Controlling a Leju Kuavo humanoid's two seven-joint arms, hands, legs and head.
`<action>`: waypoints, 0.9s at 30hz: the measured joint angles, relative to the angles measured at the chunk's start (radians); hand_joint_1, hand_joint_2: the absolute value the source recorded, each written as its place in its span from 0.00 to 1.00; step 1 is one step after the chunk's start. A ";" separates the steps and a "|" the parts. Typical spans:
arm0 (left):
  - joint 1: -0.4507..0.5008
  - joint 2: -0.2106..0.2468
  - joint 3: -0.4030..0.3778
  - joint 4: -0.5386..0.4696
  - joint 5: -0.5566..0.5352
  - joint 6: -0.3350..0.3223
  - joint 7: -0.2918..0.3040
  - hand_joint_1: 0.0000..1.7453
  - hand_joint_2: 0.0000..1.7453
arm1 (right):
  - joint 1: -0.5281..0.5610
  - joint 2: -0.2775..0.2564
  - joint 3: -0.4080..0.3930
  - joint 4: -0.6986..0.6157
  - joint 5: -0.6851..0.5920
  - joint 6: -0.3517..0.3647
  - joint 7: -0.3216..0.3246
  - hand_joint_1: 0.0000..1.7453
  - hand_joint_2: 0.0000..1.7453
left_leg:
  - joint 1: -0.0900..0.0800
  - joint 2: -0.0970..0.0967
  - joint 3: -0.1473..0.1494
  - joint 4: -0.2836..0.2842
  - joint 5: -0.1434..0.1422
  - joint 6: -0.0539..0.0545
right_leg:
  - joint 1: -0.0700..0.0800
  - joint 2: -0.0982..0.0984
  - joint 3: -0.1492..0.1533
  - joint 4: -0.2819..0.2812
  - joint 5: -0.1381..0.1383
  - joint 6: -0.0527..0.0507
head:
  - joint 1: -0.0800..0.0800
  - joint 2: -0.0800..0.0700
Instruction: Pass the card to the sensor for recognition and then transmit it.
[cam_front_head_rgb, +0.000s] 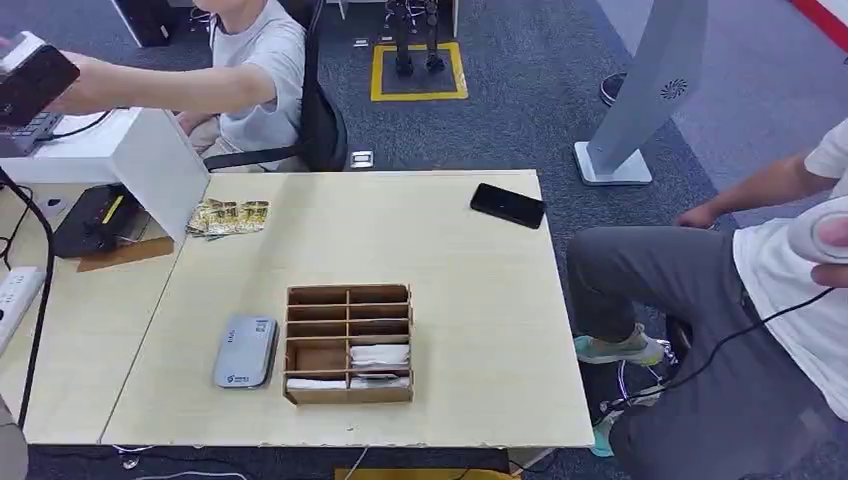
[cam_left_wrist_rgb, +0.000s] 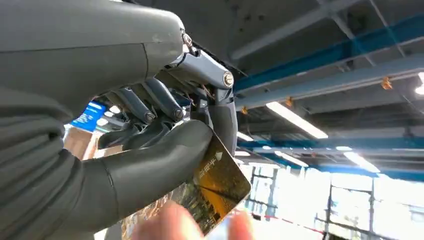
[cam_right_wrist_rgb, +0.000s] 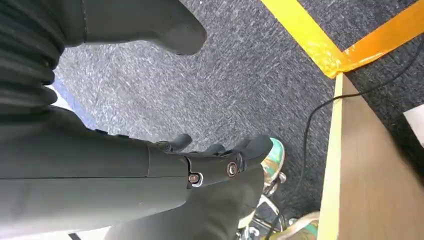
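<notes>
Pinching a gold glossy plastic card (cam_left_wrist_rgb: 217, 187) between thick thumb and dark fingers, the left hand (cam_left_wrist_rgb: 165, 135) is raised toward ceiling lights; a person's blurred fingertips (cam_left_wrist_rgb: 170, 225) touch the card's free edge just beyond the thumb. The right hand (cam_right_wrist_rgb: 200, 160) hangs above grey carpet (cam_right_wrist_rgb: 240, 85), fingers apart and holding nothing, beside the light wooden table's edge (cam_right_wrist_rgb: 345, 165).

the card (cam_left_wrist_rgb: 215, 192), gold and brown with pale printing on its face, sits tilted in the left hand (cam_left_wrist_rgb: 165, 145), pinched between the thick grey thumb and the darker fingers (cam_left_wrist_rgb: 150, 107), while the grey rounded sensor (cam_front_head_rgb: 245, 351) lies flat on the pale wooden worktop (cam_front_head_rgb: 480, 260) just beside a brown compartment box.
</notes>
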 joint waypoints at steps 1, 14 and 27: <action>0.001 -0.006 0.010 0.010 -0.005 0.002 -0.006 1.00 1.00 | -0.001 0.000 0.000 0.000 0.001 0.000 0.000 0.00 1.00 | 0.000 0.000 0.000 0.000 0.000 0.000 | 0.000 0.000 0.000 0.000 0.000 0.000 | 0.000 0.000; 0.012 -0.041 0.060 0.055 -0.022 0.000 -0.026 1.00 1.00 | -0.001 0.000 0.002 0.001 0.008 0.006 0.000 0.00 1.00 | 0.000 0.000 -0.001 0.000 0.000 0.000 | 0.000 0.000 -0.001 0.000 0.000 0.000 | 0.000 0.000; 0.045 -0.050 0.095 0.058 -0.031 -0.012 -0.044 0.17 1.00 | -0.003 0.002 0.007 0.003 0.018 0.011 -0.002 0.00 1.00 | 0.000 0.000 -0.001 0.000 0.000 0.000 | 0.000 0.000 -0.001 0.000 0.000 0.000 | 0.000 0.000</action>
